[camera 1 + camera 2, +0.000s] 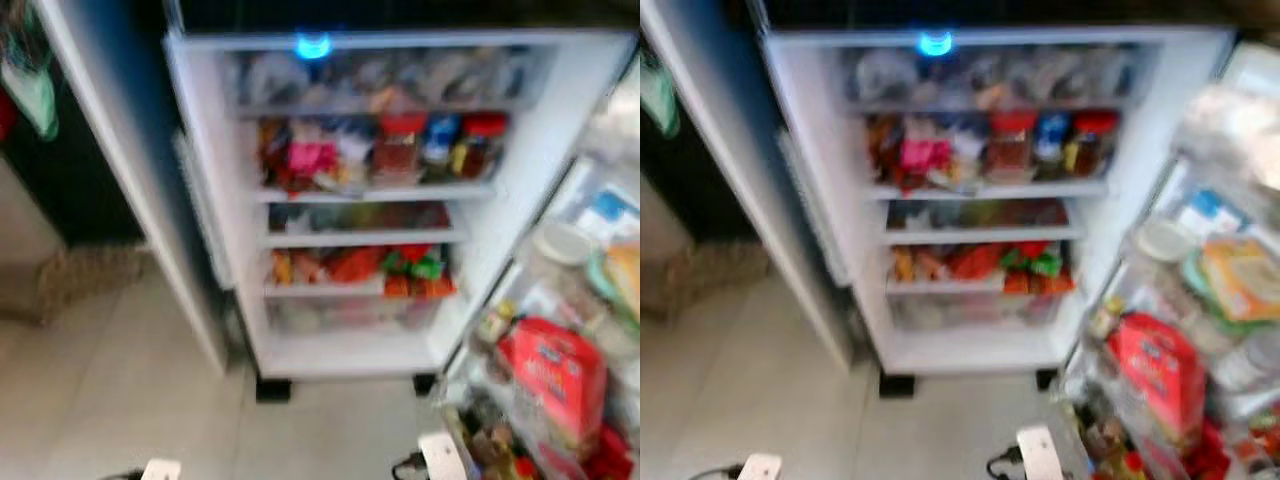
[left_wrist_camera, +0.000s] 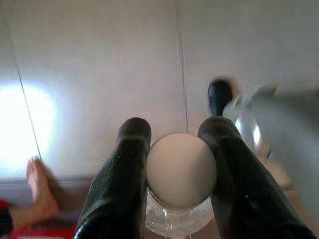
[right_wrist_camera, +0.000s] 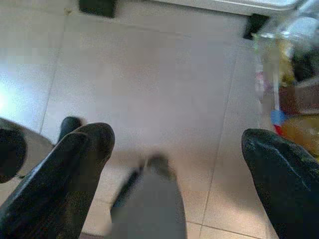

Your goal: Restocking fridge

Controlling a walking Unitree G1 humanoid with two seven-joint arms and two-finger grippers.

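Note:
The fridge (image 1: 340,352) stands open straight ahead, blurred, with a blue light (image 1: 313,45) at its top. Packets and red-lidded jars (image 1: 400,145) crowd its shelves. Its open door (image 1: 1160,240) on the right carries a red packet (image 1: 556,380), tubs and bottles. In the left wrist view my left gripper (image 2: 177,132) is shut on a clear bottle with a round white cap (image 2: 180,169), above pale floor tiles. My right gripper (image 3: 179,139) is open with nothing between its fingers, hanging over the floor near the foot of the fridge door.
A dark blue wall panel (image 1: 110,120) edges the fridge on the left, with a brown mat (image 1: 90,275) and a hanging green cloth (image 1: 35,95) beyond it. Pale tiled floor (image 1: 130,390) lies before the fridge. A person's bare foot (image 2: 37,184) stands on the tiles.

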